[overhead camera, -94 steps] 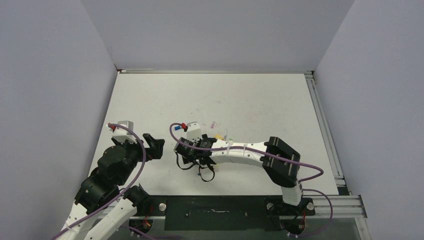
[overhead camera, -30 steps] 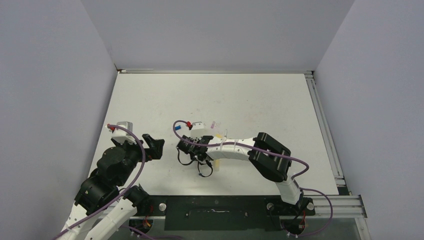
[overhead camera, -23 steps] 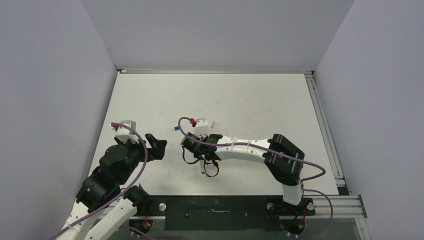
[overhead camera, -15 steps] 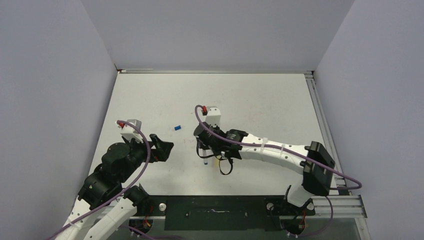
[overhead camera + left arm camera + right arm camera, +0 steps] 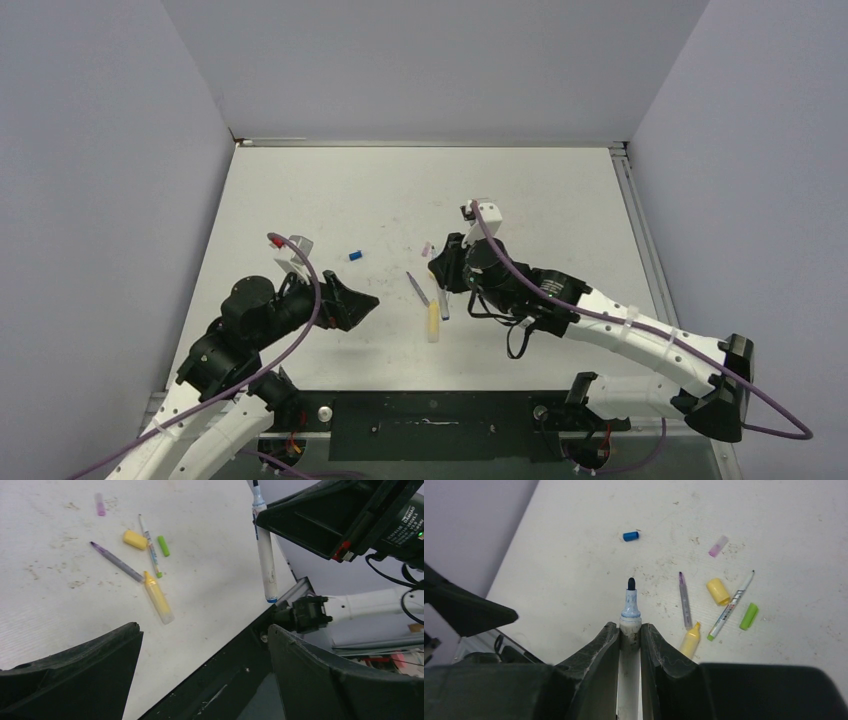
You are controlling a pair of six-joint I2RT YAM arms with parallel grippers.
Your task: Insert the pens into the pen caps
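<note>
My right gripper (image 5: pixel 629 628) is shut on the white-grey pen (image 5: pixel 630 611), whose dark tip points out past the fingers, above the table. In the top view this pen (image 5: pixel 444 300) hangs under the right gripper (image 5: pixel 439 272). The blue cap (image 5: pixel 630 536) lies alone ahead of it. Beside them lie the purple pen (image 5: pixel 684 600), yellow marker (image 5: pixel 690 640), thin grey-green pen (image 5: pixel 730 607), yellow cap (image 5: pixel 717 591), green cap (image 5: pixel 749 616) and pink cap (image 5: pixel 718 546). My left gripper (image 5: pixel 362 303) stands open and empty, left of the pile.
The table's near edge with the black base rail (image 5: pixel 235 655) runs just below the yellow marker (image 5: pixel 158 597). Grey walls (image 5: pixel 430 70) close in the table on three sides. The blue cap (image 5: pixel 354 256) sits between the two grippers, toward the back.
The right arm has swung right and lifted off the pile with the white-grey pen, uncovering the other pens. The left arm has reached forward to the right.
</note>
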